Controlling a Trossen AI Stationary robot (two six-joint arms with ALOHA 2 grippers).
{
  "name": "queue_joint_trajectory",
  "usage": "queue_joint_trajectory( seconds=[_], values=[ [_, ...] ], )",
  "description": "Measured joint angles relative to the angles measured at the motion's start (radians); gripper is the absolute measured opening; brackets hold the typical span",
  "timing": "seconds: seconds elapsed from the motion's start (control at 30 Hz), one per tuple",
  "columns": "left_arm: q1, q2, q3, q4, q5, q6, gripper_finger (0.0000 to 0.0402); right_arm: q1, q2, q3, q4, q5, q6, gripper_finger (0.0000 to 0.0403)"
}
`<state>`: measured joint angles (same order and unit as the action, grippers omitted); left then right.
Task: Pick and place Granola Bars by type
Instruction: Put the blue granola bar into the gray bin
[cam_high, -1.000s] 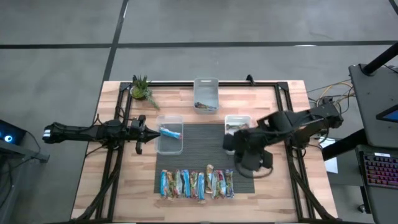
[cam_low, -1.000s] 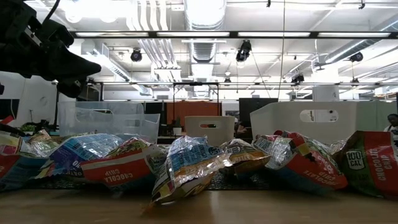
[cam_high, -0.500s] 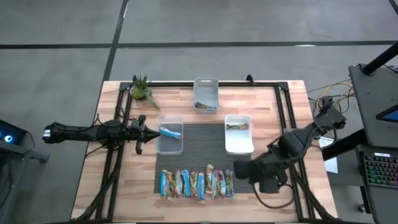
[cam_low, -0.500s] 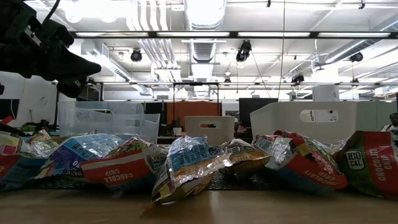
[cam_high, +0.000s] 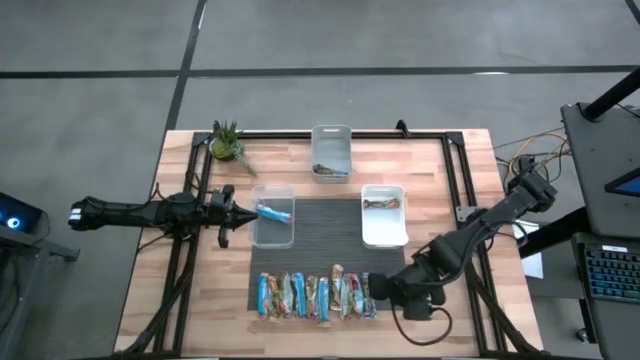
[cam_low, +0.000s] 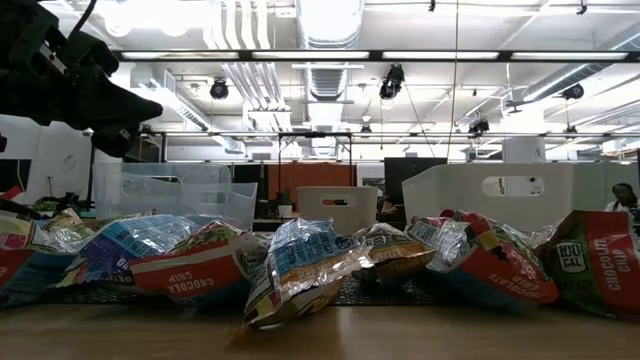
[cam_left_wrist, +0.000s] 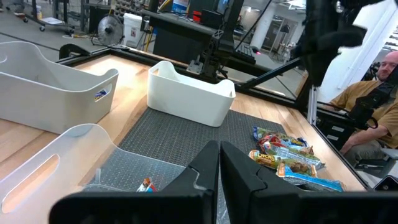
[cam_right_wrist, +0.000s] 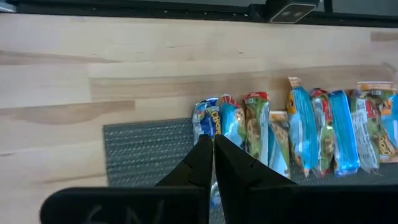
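The right gripper (cam_high: 378, 288) hovers at the 3 o'clock end of the row of shiny-wrapped granola bars (cam_high: 315, 296), its fingers (cam_right_wrist: 231, 163) pressed closed and holding nothing. The bars, mostly blue with some green and red, lie side by side on the dark ribbed mat (cam_high: 330, 225) at the wooden worktop's (cam_high: 190, 300) 6 o'clock edge. Farther off, a clear bin (cam_high: 273, 215) and white bin (cam_high: 383, 215) sit apart. The left gripper (cam_high: 240, 209), closed and empty, waits beside the clear bin.

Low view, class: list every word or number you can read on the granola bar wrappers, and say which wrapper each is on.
"100 CAL": on the red wrapper at the far right of the row.
"CHOCOLA... CHIP", partly cut off: running down the same red wrapper's right edge.
"CHOCOLA... CHIP", partly crumpled: on the red-and-white wrapper left of centre.
Print on the blue wrapper in the middle and the other granola bars: too crumpled or blurred to read.
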<state>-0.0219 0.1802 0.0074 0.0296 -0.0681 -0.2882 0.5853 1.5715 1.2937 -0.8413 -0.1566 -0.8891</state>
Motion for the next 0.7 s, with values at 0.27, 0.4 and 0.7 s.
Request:
queue_joint_trajectory(
  seconds=[0.27,0.4,0.7],
  values=[
    [0.000,0.000,0.000,0.000,0.000,0.000,0.0000,-0.068,0.000,-0.103,0.098,0.002,-0.010,0.0008],
    [0.000,0.000,0.000,0.000,0.000,0.000,0.0000,-0.112,0.000,-0.144,0.132,0.002,-0.005,0.0008],
    [0.000,0.000,0.000,0.000,0.000,0.000,0.0000,-0.184,0.002,-0.171,0.209,0.000,-0.031,0.0009]
  ],
)
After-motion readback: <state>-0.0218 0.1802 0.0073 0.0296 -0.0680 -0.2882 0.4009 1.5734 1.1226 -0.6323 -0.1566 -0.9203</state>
